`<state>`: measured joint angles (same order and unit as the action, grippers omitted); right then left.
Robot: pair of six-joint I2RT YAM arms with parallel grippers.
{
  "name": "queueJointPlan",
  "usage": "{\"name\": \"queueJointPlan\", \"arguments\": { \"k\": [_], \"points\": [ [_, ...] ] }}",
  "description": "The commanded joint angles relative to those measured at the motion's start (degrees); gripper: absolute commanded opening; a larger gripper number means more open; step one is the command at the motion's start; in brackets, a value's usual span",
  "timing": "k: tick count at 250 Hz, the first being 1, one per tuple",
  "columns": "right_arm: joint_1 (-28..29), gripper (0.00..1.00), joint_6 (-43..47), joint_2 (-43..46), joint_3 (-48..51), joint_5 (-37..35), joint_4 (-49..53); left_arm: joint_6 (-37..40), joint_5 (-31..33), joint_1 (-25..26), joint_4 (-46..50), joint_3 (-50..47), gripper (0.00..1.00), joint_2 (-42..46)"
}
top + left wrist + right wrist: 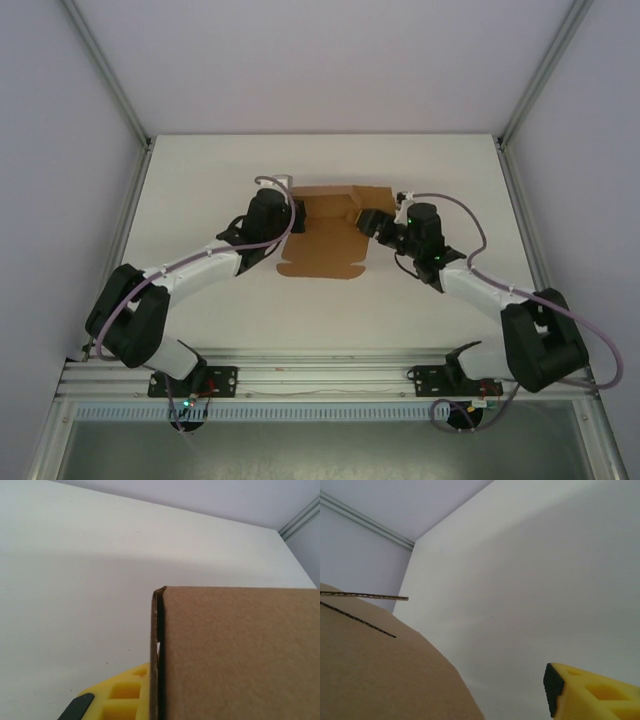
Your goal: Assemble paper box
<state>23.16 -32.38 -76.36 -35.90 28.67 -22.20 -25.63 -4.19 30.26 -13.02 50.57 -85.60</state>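
Box – brown card, partly folded. It is held up above mid-table, toward the far side, between the two hands. The near part is flat with its tabs showing; the far part looks raised. The left wrist view shows a doubled edge standing upright, and the right wrist view shows a slit and a thin flap edge.

Left hand – pressed together on the box's left edge, as I read it. One yellow finger sits tight against the card, and the other is hidden behind the panel.

Right hand – spread, at the box's right side. Its visible finger stands well apart from the card, so it has no hold.

Risks, my judgement:
- The left hand pinches only an edge. A push from the right could pivot the sheet or pull it out of the pinch.
- The raised panel has no lock that I can see. If released, it may spring back flat.
- If the right hand shuts off the crease, it could crush or kink the panel, or shut on nothing.
- The hands work close together over a small thing, so contact between them is possible.
- The table looks smooth, and the flat part could slide if set down.

Count: box one, hands two, arms two, table one.
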Motion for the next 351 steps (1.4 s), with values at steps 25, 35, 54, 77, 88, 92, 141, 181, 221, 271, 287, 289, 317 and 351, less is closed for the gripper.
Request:
{"name": "queueJointPlan", "arguments": {
  "k": [25, 35, 54, 77, 88, 92, 141, 181, 221, 271, 287, 289, 317, 351],
  "points": [
    [1.94, 0.45, -8.43, -3.92, -1.76, 7.68, -7.98, -1.01, -2.30, 1.65, -8.33, -0.93, 0.00, 0.36],
    [1.99, 0.39, -9.15, -3.97, -1.72, 7.47, -8.19, -0.68, -1.78, 1.75, -8.03, -0.81, 0.00, 0.41],
    [2.26, 0.31, -10.08, -3.57, -1.45, 6.99, -8.98, -0.82, -1.04, 1.75, -7.96, -0.65, 0.00, 0.27],
    [2.66, 0.21, -10.38, -2.92, -1.35, 6.09, -8.90, -1.18, -0.67, 1.81, -8.44, -0.67, 0.00, 0.27],
    [2.90, 0.17, -10.01, -2.43, -1.42, 5.90, -8.21, -0.97, -0.69, 1.82, -8.25, -0.51, 0.00, 0.19],
    [2.94, 0.16, -9.89, -2.27, -1.46, 5.63, -7.86, -0.87, -0.65, 1.83, -8.13, -0.47, 0.00, 0.26],
    [3.10, 0.29, -6.47, 0.59, -1.96, 1.39, -0.14, -0.45, -0.20, 1.88, -7.03, -0.70, 0.00, 1.17],
    [2.51, 0.55, 0.14, 8.39, -1.52, -6.78, 12.65, 0.80, 0.80, 1.74, -3.59, -0.78, 0.00, 2.71],
    [-0.29, 0.72, 10.09, 20.62, -1.10, -15.25, 26.63, 2.67, -1.56, 1.57, 2.15, 0.10, 0.00, 3.42],
    [-3.00, 0.66, 22.72, 25.16, -6.37, -11.41, 34.81, 3.34, -6.89, 1.56, 9.06, 2.70, 0.00, 2.82],
    [-3.08, 0.65, 26.29, 23.63, -8.84, -9.35, 36.99, 3.91, -8.56, 1.56, 10.64, 3.31, 0.00, 2.81],
    [-3.04, 0.65, 26.64, 23.45, -9.15, -9.16, 37.21, 3.98, -8.84, 1.56, 10.86, 3.42, 0.00, 2.81],
    [-3.48, 0.55, 31.60, 20.72, -12.51, -6.95, 40.64, 4.90, -10.49, 1.60, 15.32, 5.60, 0.00, 2.72],
    [-3.65, 0.42, 35.16, 19.54, -14.36, -3.83, 42.28, 5.55, -11.01, 1.56, 19.63, 8.09, 0.00, 2.20]
  ]
}}
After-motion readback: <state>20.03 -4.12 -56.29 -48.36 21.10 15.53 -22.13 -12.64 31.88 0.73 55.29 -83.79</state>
